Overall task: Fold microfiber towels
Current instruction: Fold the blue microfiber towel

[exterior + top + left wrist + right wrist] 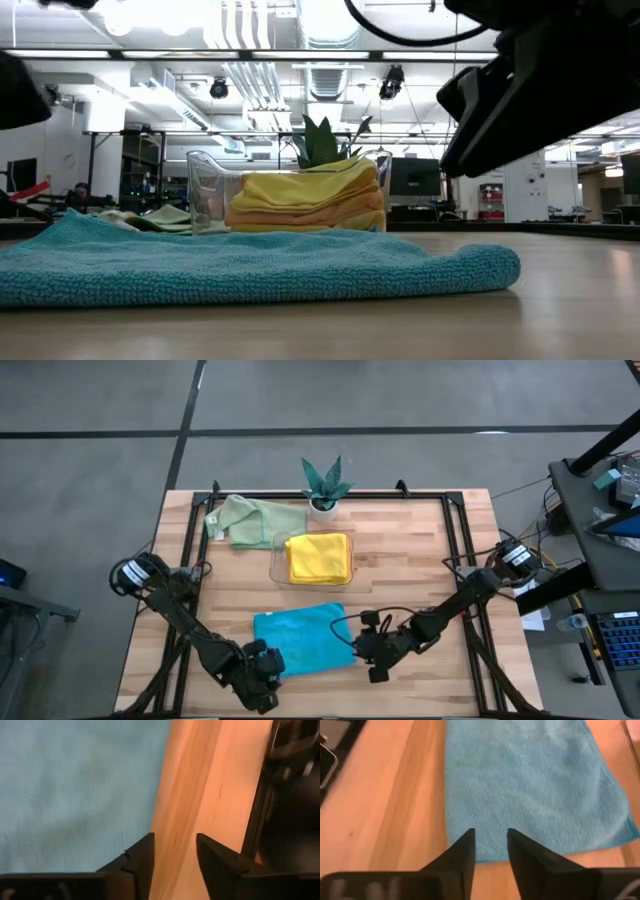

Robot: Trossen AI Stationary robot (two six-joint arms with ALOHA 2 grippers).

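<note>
A teal-blue towel (300,640) lies folded flat on the table near its front edge; it also shows in the low view (250,268). My left gripper (262,668) stands at the towel's near left corner, open and empty, its fingers (142,857) over the towel's edge. My right gripper (372,652) stands at the towel's right edge (530,851), open and empty, above the table. A stack of folded towels, yellow (318,558) on top with an orange layer (300,216) below, sits in a clear tray (277,560). A pale green towel (255,520) lies crumpled at the far left.
A small potted plant (325,488) stands at the table's far edge, behind the tray. Bare wood (420,560) lies on the right of the tray and towel. Black frame rails (462,540) run along the table's sides.
</note>
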